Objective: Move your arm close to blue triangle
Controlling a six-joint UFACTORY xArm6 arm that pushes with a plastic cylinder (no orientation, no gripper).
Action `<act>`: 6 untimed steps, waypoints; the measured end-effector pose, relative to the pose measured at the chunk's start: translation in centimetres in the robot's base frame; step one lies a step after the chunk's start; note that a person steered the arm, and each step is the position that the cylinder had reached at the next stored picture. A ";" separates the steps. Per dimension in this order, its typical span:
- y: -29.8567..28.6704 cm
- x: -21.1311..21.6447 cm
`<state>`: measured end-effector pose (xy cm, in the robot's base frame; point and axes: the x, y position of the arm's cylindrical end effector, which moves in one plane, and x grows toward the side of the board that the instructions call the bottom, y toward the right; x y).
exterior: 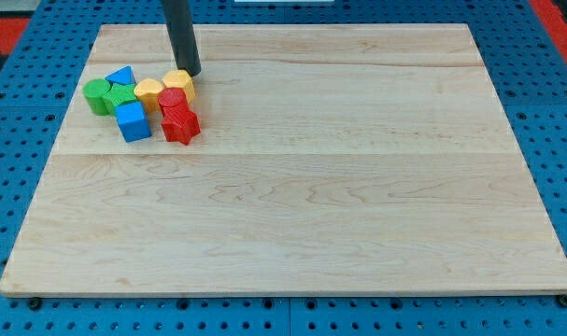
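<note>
Nearest the lens lay the bare front stretch of the wooden board (292,233), and nothing sat on it there; all the action was packed into the board's top-left corner. Eight blocks huddled there, touching or nearly so: two blue, two green, two yellow, two red. The blue triangle (121,77) sat at the top of the cluster, toward its left side, with a green cylinder (97,95) just left and below it and a second green block (120,96) of unclear shape directly beneath it. The blue cube (133,121) held the cluster's lower edge. To the right came a yellow block (149,92), then another yellow block (179,83) up at the top right, a red cylinder (173,100) under that, and a red star-like block (181,124) at the bottom right. My tip (191,74) stood down on the board, right against the upper-right yellow block, with the two yellow blocks between it and the blue triangle. There was no claw on this rod, so no spread or pinch to call.
</note>
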<state>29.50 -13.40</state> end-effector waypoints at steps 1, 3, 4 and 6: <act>-0.1 -0.4; -0.1 -4.8; -5.4 -4.8; -7.0 -3.1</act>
